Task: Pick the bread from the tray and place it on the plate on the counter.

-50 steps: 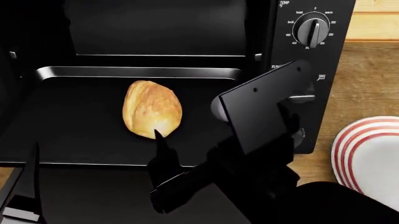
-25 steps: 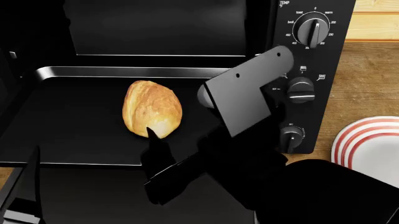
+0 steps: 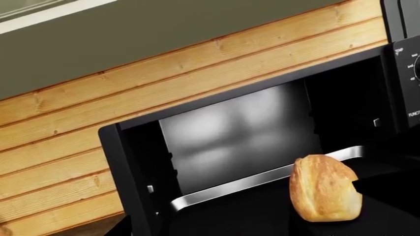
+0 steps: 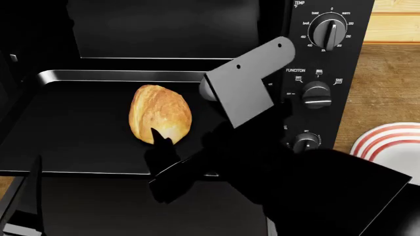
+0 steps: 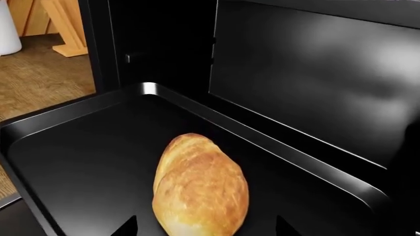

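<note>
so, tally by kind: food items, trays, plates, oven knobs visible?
Bread: 1
Tray: 1
Plate: 1
Oven knobs: 3, top, middle, bottom
Total: 6

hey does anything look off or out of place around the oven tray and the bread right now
Nothing stands out. The bread lies whole on the tray, which sits level in front of the open oven. The right gripper is open at the roll's near end, not yet closed on it. No crumbs or spills show, and the plate waits on the counter.
</note>
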Robot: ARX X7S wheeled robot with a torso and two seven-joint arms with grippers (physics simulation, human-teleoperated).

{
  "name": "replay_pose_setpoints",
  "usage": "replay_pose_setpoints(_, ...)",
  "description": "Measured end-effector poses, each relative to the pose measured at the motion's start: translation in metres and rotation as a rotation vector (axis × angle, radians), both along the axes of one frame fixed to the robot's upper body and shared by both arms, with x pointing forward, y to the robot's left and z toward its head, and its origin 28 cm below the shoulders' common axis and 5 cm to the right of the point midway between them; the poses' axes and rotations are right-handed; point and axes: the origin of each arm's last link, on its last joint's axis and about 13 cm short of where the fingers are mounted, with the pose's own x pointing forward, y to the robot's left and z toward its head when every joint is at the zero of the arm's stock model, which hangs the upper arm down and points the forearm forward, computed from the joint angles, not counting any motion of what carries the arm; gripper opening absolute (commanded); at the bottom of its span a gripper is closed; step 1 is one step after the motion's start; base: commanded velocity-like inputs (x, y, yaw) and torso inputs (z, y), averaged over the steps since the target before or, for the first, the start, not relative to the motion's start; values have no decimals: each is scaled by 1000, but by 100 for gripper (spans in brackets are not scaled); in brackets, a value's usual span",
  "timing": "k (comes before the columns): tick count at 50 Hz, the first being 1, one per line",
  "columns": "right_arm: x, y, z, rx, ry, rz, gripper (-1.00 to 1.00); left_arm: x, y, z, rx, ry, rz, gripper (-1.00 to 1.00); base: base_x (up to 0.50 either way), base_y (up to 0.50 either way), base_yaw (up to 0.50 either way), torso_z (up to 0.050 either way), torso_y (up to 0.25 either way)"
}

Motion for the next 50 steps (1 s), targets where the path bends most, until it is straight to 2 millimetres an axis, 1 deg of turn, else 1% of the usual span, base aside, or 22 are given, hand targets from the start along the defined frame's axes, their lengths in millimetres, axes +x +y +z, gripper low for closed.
replay_pose_setpoints(34,16,10,2,-43,21,21,100,-3,0,-2,0,10,-8,100,0,0,0,0,0)
replay_pose_setpoints(50,25,13,-1,-49,41,24,100,-4,0,-3,0,13,-12,100,0,0,0,0,0)
